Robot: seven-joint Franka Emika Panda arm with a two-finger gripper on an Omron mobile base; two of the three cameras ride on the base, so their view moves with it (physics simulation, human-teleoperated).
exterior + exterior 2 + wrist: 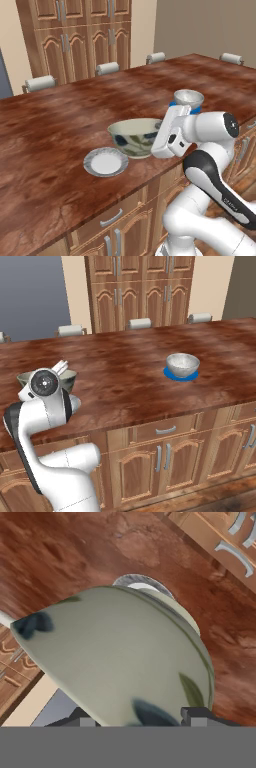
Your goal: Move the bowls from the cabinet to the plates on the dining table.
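My gripper [160,131] is shut on the rim of the grey-green bowl [134,136], which has dark markings and a cream inside. The bowl hangs low over the dining table [60,115], just right of the white-grey plate [105,162]. In the hand view the bowl [120,657] sits between my fingertips [197,714], with the plate [134,580] showing beyond its rim. Further right, the pale speckled bowl [188,97] stands on the blue plate [172,104]. The right base view shows that same bowl [182,363] and plate [172,376]. The cabinet is in view.
Tall wooden cupboards [85,35] line the wall behind the table. Several grey-backed chairs [40,82] stand along the table's far side. Drawers and panelled doors [165,451] run under the near edge. My own arm [45,406] partly hides the held bowl in the right base view.
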